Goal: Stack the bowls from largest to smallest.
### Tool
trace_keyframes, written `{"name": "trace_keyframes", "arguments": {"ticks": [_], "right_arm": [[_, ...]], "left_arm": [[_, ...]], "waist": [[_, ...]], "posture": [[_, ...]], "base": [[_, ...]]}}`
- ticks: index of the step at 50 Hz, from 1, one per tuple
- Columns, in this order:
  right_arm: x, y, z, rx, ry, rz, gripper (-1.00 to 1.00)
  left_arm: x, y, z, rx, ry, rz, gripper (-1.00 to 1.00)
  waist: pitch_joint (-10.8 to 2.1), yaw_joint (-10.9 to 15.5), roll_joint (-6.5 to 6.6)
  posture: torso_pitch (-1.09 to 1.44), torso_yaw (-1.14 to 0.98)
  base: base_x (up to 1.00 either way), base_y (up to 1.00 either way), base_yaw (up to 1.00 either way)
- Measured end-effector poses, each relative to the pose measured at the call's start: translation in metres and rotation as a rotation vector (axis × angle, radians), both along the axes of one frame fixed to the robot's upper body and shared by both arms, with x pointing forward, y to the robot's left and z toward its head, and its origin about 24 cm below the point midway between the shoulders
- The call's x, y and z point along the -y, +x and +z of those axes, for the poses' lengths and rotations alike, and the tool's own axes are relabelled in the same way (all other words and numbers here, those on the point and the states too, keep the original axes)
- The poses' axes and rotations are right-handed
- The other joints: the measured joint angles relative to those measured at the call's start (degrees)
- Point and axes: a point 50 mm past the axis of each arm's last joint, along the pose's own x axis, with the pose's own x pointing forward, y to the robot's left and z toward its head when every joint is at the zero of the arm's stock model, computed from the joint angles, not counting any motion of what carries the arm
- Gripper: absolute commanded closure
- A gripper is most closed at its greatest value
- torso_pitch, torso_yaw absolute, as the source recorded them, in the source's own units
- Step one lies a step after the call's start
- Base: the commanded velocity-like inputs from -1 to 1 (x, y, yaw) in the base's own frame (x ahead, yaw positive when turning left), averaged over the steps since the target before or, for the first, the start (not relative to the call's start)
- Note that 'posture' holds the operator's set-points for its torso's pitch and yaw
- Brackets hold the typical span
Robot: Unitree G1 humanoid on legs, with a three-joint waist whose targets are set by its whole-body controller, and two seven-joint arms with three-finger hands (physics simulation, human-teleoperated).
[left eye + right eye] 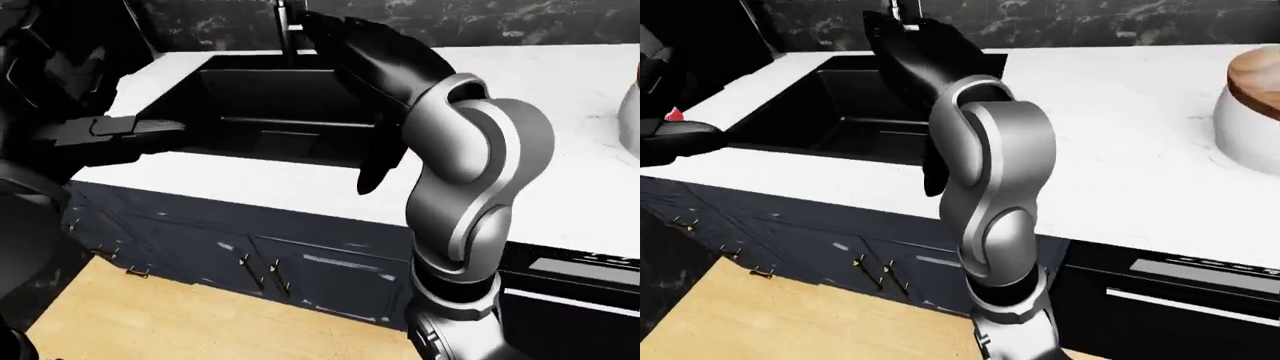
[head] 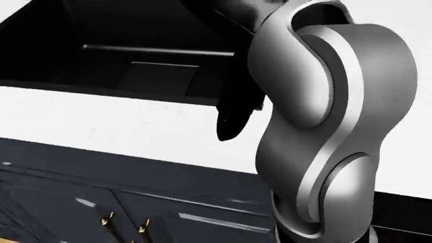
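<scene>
One glossy white bowl (image 1: 1252, 124) sits on speckled white counter (image 1: 1120, 112); right hand (image 1: 925, 56) fingers' spread unclear.

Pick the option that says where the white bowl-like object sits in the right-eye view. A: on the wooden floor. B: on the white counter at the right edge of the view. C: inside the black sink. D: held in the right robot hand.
B: the white bowl-like object rests on the white counter at the view's right edge, well apart from the black sink and the right robot hand.
</scene>
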Motion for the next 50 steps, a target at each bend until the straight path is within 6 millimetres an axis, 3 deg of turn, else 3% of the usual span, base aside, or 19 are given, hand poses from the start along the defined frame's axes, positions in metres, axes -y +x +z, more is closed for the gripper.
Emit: {"name": "trace_keyframes", "arguments": {"ticks": [4,5,7,8,9,13,21,23,24,29,32,34,35,36,39,41,43,47,50], "right_arm": [[0.010,0.005,0.001,0.006,0.033,-0.056,-1.00],[0.010,0.005,0.005,0.023,0.042,-0.060,-1.00],[0.011,0.005,0.012,0.059,0.062,-0.064,-1.00],[0.014,0.006,0.014,0.070,0.079,-0.078,-1.00],[0.020,0.010,0.013,0.065,0.099,-0.097,-1.00],[0.031,0.024,0.007,0.009,0.155,-0.154,-1.00],[0.032,0.025,0.014,0.066,0.200,-0.136,-1.00],[0.031,0.030,0.003,0.027,0.197,-0.129,-1.00],[0.030,0.033,-0.001,0.009,0.196,-0.126,-1.00],[0.029,0.032,0.004,0.038,0.219,-0.104,-1.00],[0.027,0.028,0.006,0.069,0.236,-0.087,-1.00],[0.027,0.025,0.008,0.088,0.245,-0.086,-1.00],[0.028,0.026,0.005,0.081,0.247,-0.091,-1.00],[0.030,0.027,0.002,0.064,0.250,-0.099,-1.00],[0.029,0.033,-0.005,0.013,0.240,-0.108,-1.00],[0.026,0.032,-0.004,0.021,0.233,-0.093,-1.00],[0.022,0.030,-0.009,0.012,0.228,-0.073,-1.00],[0.023,0.029,-0.006,0.019,0.225,-0.060,-1.00],[0.032,0.022,0.004,0.087,0.253,-0.078,-1.00]], "left_arm": [[0.005,-0.004,0.003,0.033,0.015,-0.016,-1.00],[0.005,-0.006,0.005,0.050,0.021,-0.010,-1.00],[0.005,-0.009,0.011,0.087,0.021,-0.006,-1.00],[0.008,-0.009,0.011,0.090,0.020,-0.019,-1.00],[0.012,-0.007,0.005,0.069,0.019,-0.038,-1.00],[0.018,0.001,-0.007,-0.029,0.048,-0.080,-1.00],[0.016,-0.010,0.010,0.080,0.046,-0.051,-1.00],[0.015,-0.006,0.001,0.040,0.037,-0.048,-1.00],[0.016,-0.005,-0.002,0.024,0.042,-0.048,-1.00],[0.017,-0.003,-0.003,0.027,0.044,-0.052,-1.00],[0.017,-0.003,-0.004,0.035,0.044,-0.047,-1.00],[0.019,-0.004,-0.005,0.046,0.045,-0.053,-1.00],[0.021,-0.002,-0.008,0.034,0.044,-0.063,-1.00],[0.024,-0.001,-0.010,0.019,0.052,-0.075,-1.00],[0.025,0.001,-0.012,-0.006,0.063,-0.086,-1.00],[0.022,0.000,-0.010,0.007,0.056,-0.066,-1.00],[0.018,0.002,-0.014,-0.013,0.043,-0.044,-1.00],[0.021,0.001,-0.012,0.002,0.059,-0.039,-1.00],[0.024,-0.004,-0.005,0.058,0.064,-0.059,-1.00]], "waist": [[-0.45,-0.5,-1.04],[0.37,-1.4,-2.40],[2.66,-3.5,-7.17],[3.09,-5.1,-8.52],[3.48,-5.9,-8.14],[2.16,-7.1,-6.25],[0.36,-8.3,1.35],[2.29,-7.9,0.06],[2.40,-7.8,-0.23],[1.72,-6.6,-3.29],[0.65,-7.5,-4.22],[0.56,-7.7,-3.48],[1.76,-7.8,-2.40],[2.29,-7.6,-2.46],[1.06,-6.6,-2.18],[2.08,-5.4,-0.96],[2.96,-3.9,-1.81],[0.10,-3.4,-0.67],[-0.84,-4.0,-1.21]], "posture": [[0.00,0.00],[0.00,0.00],[0.00,0.00],[0.00,0.00],[0.00,0.00],[0.00,0.00],[0.00,0.00],[0.00,0.00],[0.00,0.00],[0.00,0.00],[0.00,0.00],[0.00,0.00],[0.00,0.00],[0.00,0.00],[0.00,0.00],[0.00,0.00],[0.00,0.00],[0.00,0.00],[0.00,0.00]], "base": [[-0.19,0.25,0.75],[-0.20,1.00,0.00],[-0.05,1.00,0.00],[0.00,1.00,0.00],[0.15,1.00,0.00],[0.32,1.00,0.00],[0.36,1.00,0.00],[0.52,0.93,0.00],[0.57,0.90,0.00],[0.62,0.83,0.00],[0.46,0.25,0.00],[0.12,0.00,0.00],[0.12,0.00,0.00],[0.13,0.00,0.00],[0.12,0.00,0.00],[0.26,0.12,0.00],[0.27,0.12,0.00],[0.18,0.02,0.00],[0.02,0.00,0.00]]}}
